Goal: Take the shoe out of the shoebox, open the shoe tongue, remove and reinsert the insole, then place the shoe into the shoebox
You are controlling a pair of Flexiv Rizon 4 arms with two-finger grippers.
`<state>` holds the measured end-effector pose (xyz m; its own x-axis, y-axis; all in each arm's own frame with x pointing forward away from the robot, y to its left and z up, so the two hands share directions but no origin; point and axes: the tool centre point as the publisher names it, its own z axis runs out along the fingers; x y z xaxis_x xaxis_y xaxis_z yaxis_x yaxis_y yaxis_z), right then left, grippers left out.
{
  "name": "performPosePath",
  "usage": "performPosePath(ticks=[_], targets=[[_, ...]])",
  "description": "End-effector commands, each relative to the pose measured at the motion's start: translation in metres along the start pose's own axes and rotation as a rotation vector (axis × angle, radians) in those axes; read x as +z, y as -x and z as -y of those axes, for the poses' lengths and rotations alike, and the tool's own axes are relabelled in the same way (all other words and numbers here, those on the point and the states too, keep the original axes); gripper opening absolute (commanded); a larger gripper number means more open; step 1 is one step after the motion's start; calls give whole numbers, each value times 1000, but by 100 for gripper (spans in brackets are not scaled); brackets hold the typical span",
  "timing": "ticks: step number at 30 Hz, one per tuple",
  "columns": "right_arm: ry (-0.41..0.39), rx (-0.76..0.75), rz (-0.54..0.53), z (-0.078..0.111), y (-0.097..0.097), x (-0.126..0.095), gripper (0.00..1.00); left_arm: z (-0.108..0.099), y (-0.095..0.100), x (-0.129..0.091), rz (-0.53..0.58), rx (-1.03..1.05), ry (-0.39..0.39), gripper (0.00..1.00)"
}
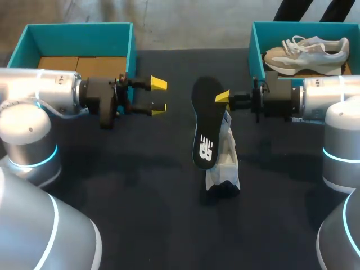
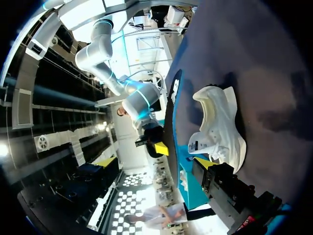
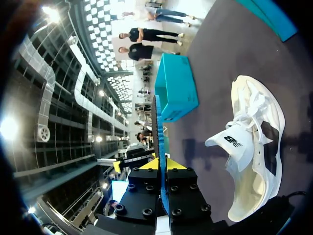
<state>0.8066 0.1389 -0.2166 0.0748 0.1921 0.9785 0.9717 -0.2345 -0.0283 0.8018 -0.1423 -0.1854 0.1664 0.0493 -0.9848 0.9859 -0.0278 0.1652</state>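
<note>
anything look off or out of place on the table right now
Only the insole: it is out of the white shoe, held on edge in the right claw above it. The shoe's tongue is pulled open. That suits the task; nothing looks spilled or damaged.

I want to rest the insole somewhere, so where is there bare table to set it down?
Bare dark tabletop lies left of the white lace-up sneaker, on the left tool's near side. A smaller patch lies right of the sneaker. Crowded: the middle, where the right tool holds the black foam insole beside the sneaker.
</note>
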Motion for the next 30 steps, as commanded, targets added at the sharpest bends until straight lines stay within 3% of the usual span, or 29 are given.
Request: performPosePath(ticks=[1,12,19,24,27,30], targets=[[0,0,5,0,-1,1,0,-7,-13,14,93,6,-3,100],[0,0,5,0,-1,1,0,-7,-19,37,130,10,-19,98],[0,0,5,0,-1,1,0,-4,-16,49,133,15,-21,80],[0,0,5,0,-1,1,0,-2,-16,53,123,15,-2,77],[0,0,5,0,-1,1,0,0,-18,55,121,7,6,68],[0,0,5,0,-1,1,0,1,-20,60,112,5,8,65]])
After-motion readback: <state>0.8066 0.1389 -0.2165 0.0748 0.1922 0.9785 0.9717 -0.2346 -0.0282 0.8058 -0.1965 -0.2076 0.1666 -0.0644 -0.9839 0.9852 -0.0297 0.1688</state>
